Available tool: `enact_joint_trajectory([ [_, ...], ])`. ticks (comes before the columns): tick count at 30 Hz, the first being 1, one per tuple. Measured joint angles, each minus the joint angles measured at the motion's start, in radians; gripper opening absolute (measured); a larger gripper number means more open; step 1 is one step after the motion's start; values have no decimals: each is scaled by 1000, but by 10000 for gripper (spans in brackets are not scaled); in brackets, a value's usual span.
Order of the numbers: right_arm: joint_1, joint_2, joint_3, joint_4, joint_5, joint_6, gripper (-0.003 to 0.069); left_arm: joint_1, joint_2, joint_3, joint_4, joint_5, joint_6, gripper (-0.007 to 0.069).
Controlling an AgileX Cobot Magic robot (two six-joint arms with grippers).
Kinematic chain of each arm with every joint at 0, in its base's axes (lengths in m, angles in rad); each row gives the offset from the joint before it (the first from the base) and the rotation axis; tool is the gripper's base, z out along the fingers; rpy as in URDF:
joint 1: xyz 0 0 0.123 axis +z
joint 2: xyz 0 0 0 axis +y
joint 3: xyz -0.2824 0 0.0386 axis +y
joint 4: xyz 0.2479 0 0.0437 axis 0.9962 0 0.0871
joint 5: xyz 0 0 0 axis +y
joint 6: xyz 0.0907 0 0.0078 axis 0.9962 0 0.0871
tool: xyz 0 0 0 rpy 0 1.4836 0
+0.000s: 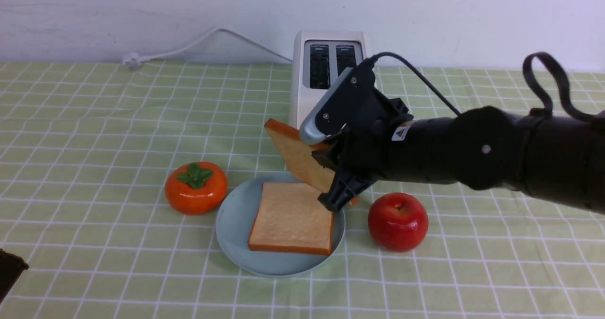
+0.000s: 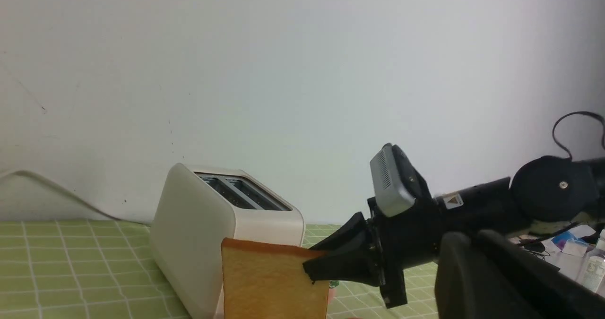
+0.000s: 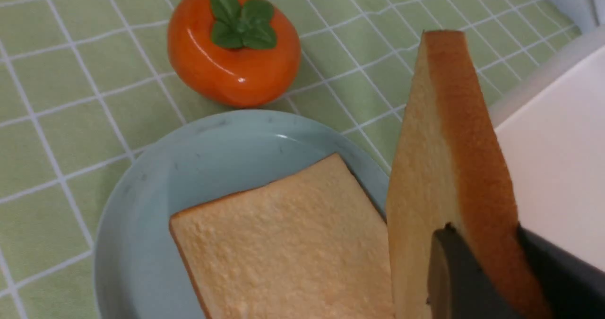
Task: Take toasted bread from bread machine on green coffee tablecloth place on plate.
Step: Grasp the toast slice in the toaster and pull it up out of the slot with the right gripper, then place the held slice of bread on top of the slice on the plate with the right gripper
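Note:
One slice of toasted bread lies flat on the pale blue-grey plate. My right gripper is shut on the edge of a second slice and holds it tilted on edge above the plate's far rim, in front of the bread machine. In the right wrist view the black fingers pinch that slice above the flat slice. Both toaster slots look empty. My left gripper is shut on nothing, off to the left, high over the green coffee tablecloth.
An orange persimmon sits just left of the plate and a red apple just right of it. The toaster's white cord runs along the back wall. A dark part of my left arm shows at the lower left corner.

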Motion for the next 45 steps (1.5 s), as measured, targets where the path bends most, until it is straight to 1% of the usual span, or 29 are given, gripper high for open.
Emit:
enact_joint_trajectory([
  [4, 0, 29, 0, 0, -9, -23, 122, 0, 0, 1, 0, 0, 0, 5],
  [13, 3, 41, 0, 0, -19, -26, 123, 0, 0, 1, 0, 0, 0, 5],
  [16, 12, 41, 0, 0, -20, -26, 146, 0, 0, 1, 0, 0, 0, 5],
  [18, 19, 41, 0, 0, -20, -26, 174, 0, 0, 1, 0, 0, 0, 5],
  [19, 20, 41, 0, 0, -20, -26, 174, 0, 0, 1, 0, 0, 0, 5],
  [20, 26, 42, 0, 0, -19, -26, 210, 0, 0, 1, 0, 0, 0, 5],
  [25, 38, 42, 0, 9, -12, -26, 335, 0, 0, 1, 0, 0, 0, 5],
  [29, 47, 42, 0, 55, 16, -26, 449, 0, 0, 1, 0, 0, 0, 5],
  [30, 48, 42, 0, 58, 18, -26, 455, 0, 0, 1, 0, 0, 0, 6],
  [31, 49, 42, 0, 77, 35, -26, 500, 0, 0, 1, 0, 0, 0, 8],
  [35, 50, 34, 0, 111, 66, -26, 585, 0, 0, 1, 0, 0, 0, 11],
  [39, 51, 3, 0, 135, 102, -26, 599, 0, 0, 1, 0, 1, 0, 15],
  [44, 52, -128, 0, 169, 202, -24, 569, 0, 0, 1, 0, 1, 0, 18],
  [45, 52, -178, 0, 182, 243, -22, 552, 0, 0, 1, 0, 1, 0, 19],
])
